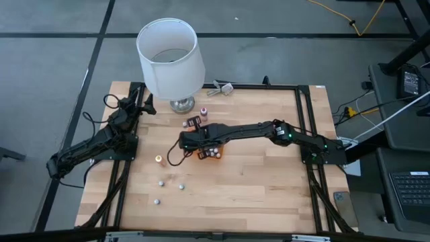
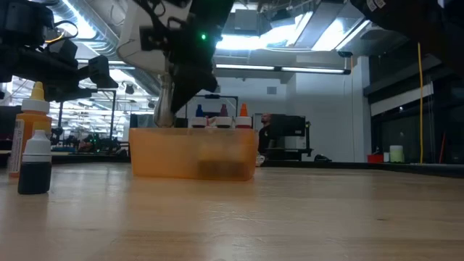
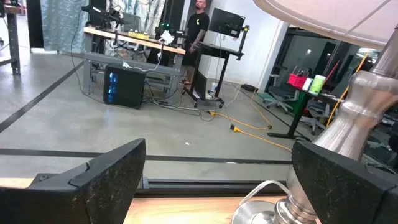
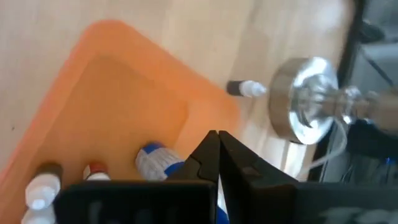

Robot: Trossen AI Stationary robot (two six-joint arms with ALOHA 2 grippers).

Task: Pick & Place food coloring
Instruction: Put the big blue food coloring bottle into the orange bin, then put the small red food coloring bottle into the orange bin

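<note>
The food coloring bottles are tiny, with whitish caps. Several lie in the orange tray [image 1: 209, 152], among them a blue one [image 4: 154, 159] and two at its corner [image 4: 43, 185]. Others are scattered on the table: an orange one [image 1: 158, 159], three small ones toward the near edge [image 1: 162, 181], and one standing by the lamp base [image 4: 246, 88]. My right gripper [image 4: 217, 140] is shut and hangs over the tray [image 4: 106, 81], beside the blue bottle. My left gripper [image 3: 214, 186] is open and waits at the table's far left, by the lamp. My right gripper's shut fingers [image 4: 239, 165] point down into the tray, right next to the blue bottle's cap. The fingers do not touch the bottle.
A big white-shaded lamp [image 1: 170, 57] stands at the far edge on a chrome base [image 1: 182, 105]. In the low view a dark bottle [image 2: 34, 165] and a taller orange one [image 2: 32, 119] stand to the left of the tray [image 2: 192, 154]. Bare wood lies toward the near and right edges.
</note>
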